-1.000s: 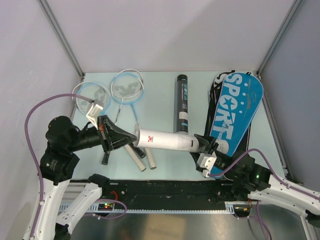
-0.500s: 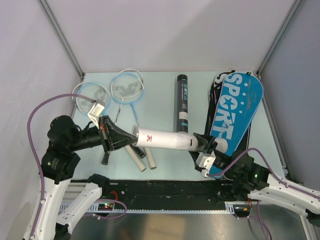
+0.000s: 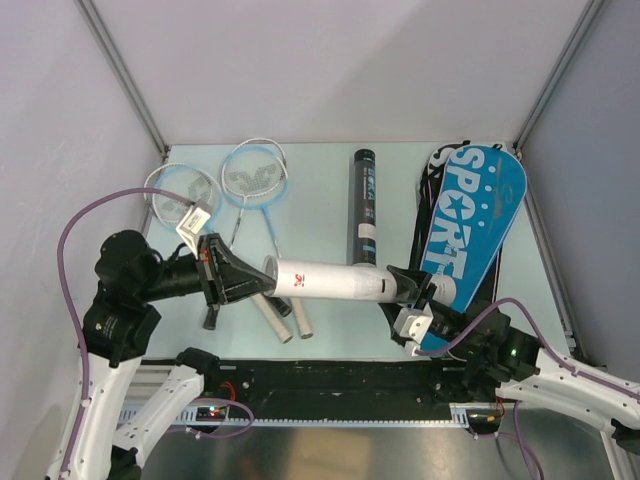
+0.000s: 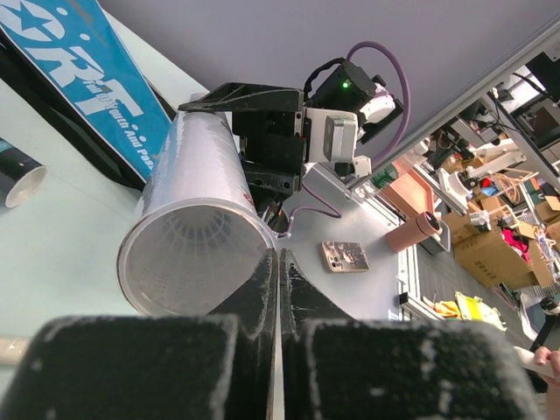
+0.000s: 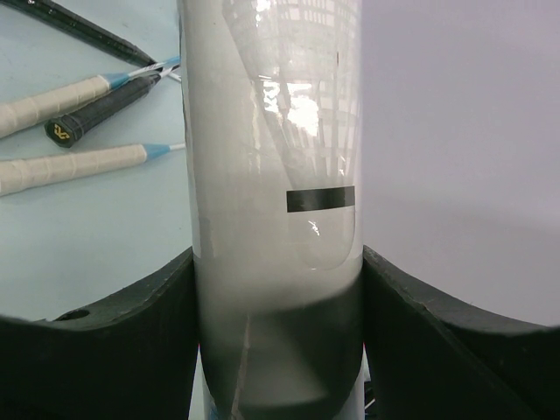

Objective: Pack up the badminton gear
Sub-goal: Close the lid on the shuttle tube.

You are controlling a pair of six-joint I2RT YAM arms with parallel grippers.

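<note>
A white shuttlecock tube (image 3: 335,282) hangs almost level above the table's front. My right gripper (image 3: 405,288) grips its right end; in the right wrist view the tube (image 5: 276,175) fills the gap between the fingers (image 5: 149,315). My left gripper (image 3: 268,283) is shut and empty, its tips (image 4: 278,258) at the rim of the tube's open mouth (image 4: 197,262). A ribbed white shuttlecock (image 4: 188,234) shows deep inside. The long black tube (image 3: 364,205) lies mid-table. Rackets (image 3: 255,172) lie back left, their handles (image 3: 290,318) under the white tube.
A blue racket bag (image 3: 470,215) printed SPORT lies along the right side on black covers. Grey walls and metal frame posts (image 3: 125,75) close the table in at the back and sides. Racket grips (image 5: 70,166) show on the table left of the tube.
The white tube's open end and my left gripper have hardly moved. The right gripper's hold on the tube is the same.
</note>
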